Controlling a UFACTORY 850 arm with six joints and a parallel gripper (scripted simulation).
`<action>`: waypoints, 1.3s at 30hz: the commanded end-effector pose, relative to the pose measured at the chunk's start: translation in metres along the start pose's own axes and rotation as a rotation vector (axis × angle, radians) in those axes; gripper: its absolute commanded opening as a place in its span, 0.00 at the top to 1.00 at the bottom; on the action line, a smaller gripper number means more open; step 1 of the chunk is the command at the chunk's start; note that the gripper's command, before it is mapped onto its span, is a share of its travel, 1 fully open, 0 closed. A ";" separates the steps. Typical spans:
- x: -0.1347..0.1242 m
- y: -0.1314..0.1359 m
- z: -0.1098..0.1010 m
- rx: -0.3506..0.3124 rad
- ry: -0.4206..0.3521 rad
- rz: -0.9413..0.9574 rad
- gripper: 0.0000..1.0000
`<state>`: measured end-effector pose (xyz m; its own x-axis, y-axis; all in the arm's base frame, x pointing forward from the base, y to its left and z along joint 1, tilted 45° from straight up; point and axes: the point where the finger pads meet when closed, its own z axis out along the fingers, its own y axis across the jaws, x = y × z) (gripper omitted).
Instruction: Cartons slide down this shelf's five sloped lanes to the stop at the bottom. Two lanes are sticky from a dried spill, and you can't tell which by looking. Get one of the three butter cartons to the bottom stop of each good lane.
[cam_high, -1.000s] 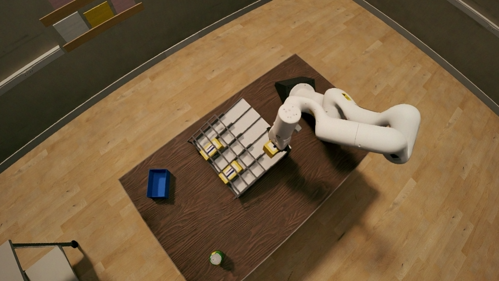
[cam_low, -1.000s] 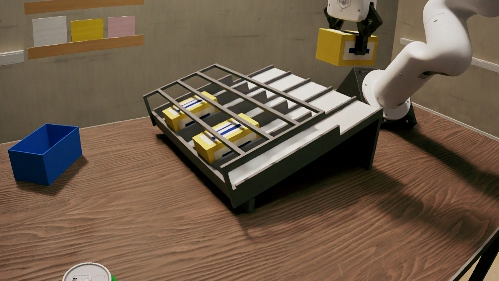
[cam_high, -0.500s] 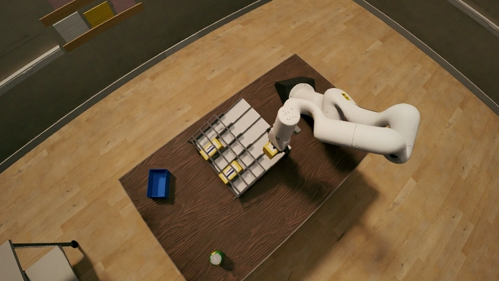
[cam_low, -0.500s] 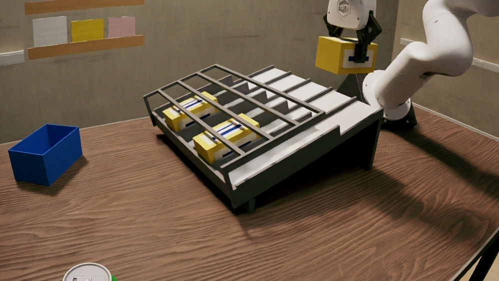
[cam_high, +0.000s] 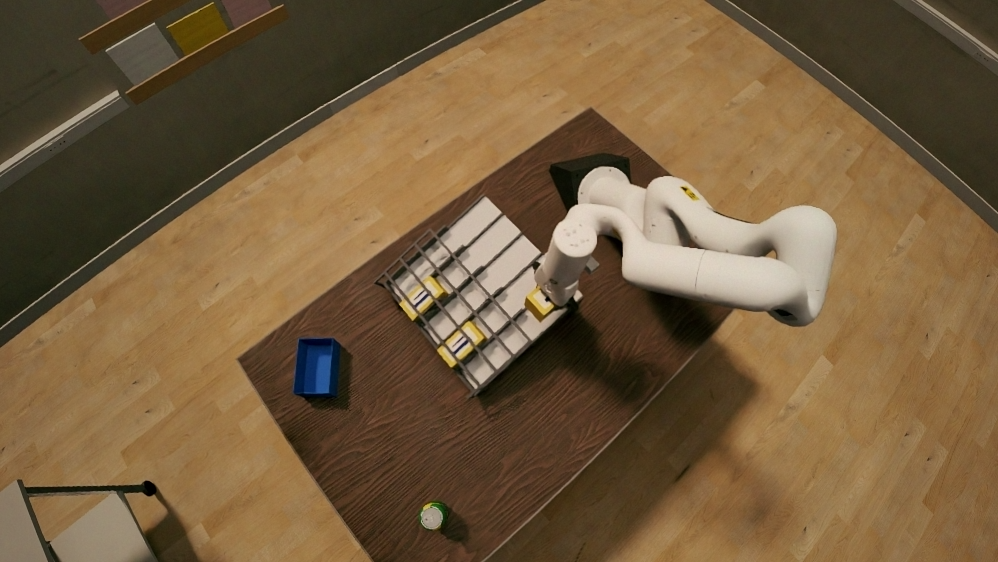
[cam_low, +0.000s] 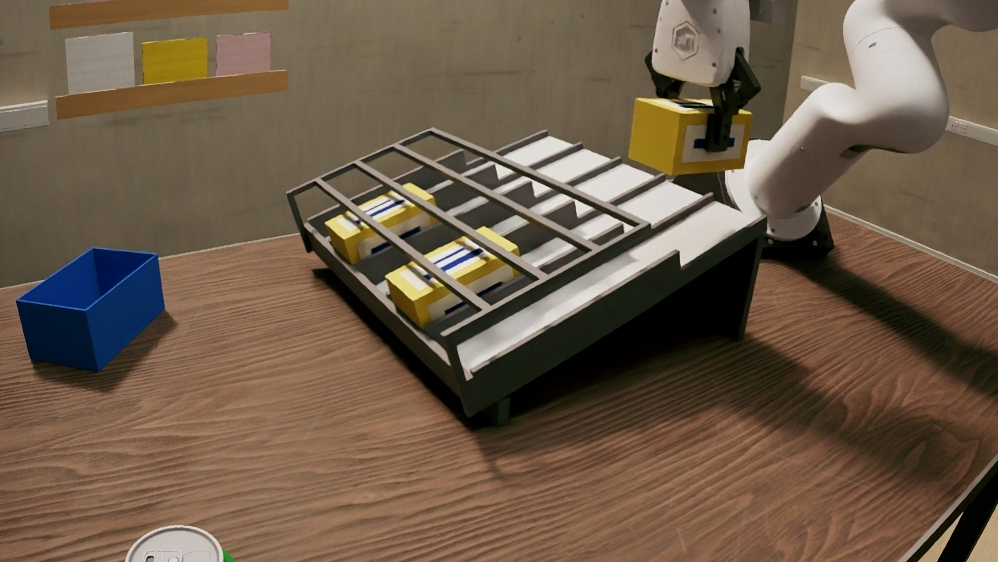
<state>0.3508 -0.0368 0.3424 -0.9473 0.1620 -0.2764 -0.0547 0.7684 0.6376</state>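
Observation:
The grey sloped shelf (cam_high: 474, 293) (cam_low: 516, 251) stands in the middle of the table, its bars over the lower half. Two yellow butter cartons lie low in their lanes near the bottom stop: one (cam_high: 422, 296) (cam_low: 380, 223) toward the far side, one (cam_high: 460, 342) (cam_low: 450, 279) nearer, with about one free lane between them. My gripper (cam_high: 551, 300) (cam_low: 692, 118) is shut on the third butter carton (cam_high: 539, 303) (cam_low: 687, 136). It holds the carton in the air above the shelf's upper end, on the near side.
A blue bin (cam_high: 317, 366) (cam_low: 90, 307) stands on the table to the left of the shelf. A green and white can (cam_high: 433, 516) (cam_low: 174, 548) stands at the table's front edge. My arm's base (cam_high: 590, 178) sits behind the shelf's top end.

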 end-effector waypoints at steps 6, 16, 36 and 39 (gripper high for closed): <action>-0.002 0.000 0.003 0.001 -0.002 -0.002 1.00; -0.001 0.000 0.013 -0.010 0.104 -0.010 1.00; -0.002 0.000 0.013 -0.010 0.202 -0.011 1.00; -0.002 0.000 0.013 -0.010 0.202 -0.011 1.00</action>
<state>0.3560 -0.0288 0.3332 -0.9906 0.0265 -0.1345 -0.0669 0.7628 0.6432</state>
